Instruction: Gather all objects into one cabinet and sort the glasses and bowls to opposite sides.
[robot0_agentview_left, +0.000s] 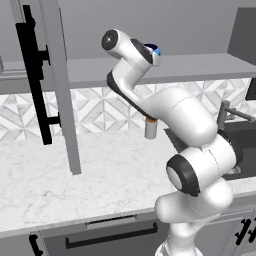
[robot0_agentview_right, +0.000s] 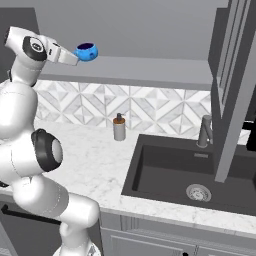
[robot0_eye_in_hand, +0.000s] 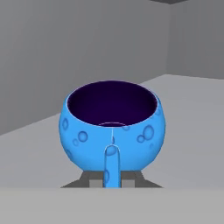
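The bright blue mug (robot0_eye_in_hand: 113, 127), dark purple inside, stands upright right in front of the hand camera. My gripper (robot0_eye_in_hand: 112, 177) is shut on the mug, its handle pinched between the two fingertips. From the right base view, the mug (robot0_agentview_right: 86, 51) sits at the tip of my gripper (robot0_agentview_right: 75, 56), low over the left part of the grey shelf (robot0_agentview_right: 150, 70) of the open cabinet. In the left base view the mug (robot0_agentview_left: 154, 49) peeks out behind my hand, over the shelf (robot0_agentview_left: 200, 67). The glasses are out of view.
An open grey cabinet door (robot0_agentview_left: 60, 80) with a long black handle hangs on the left, another door (robot0_agentview_right: 232, 90) on the right. Below the shelf a soap dispenser (robot0_agentview_right: 119, 128) stands on the marble counter (robot0_agentview_left: 75, 175), next to the dark sink (robot0_agentview_right: 165, 172) and faucet (robot0_agentview_right: 204, 131).
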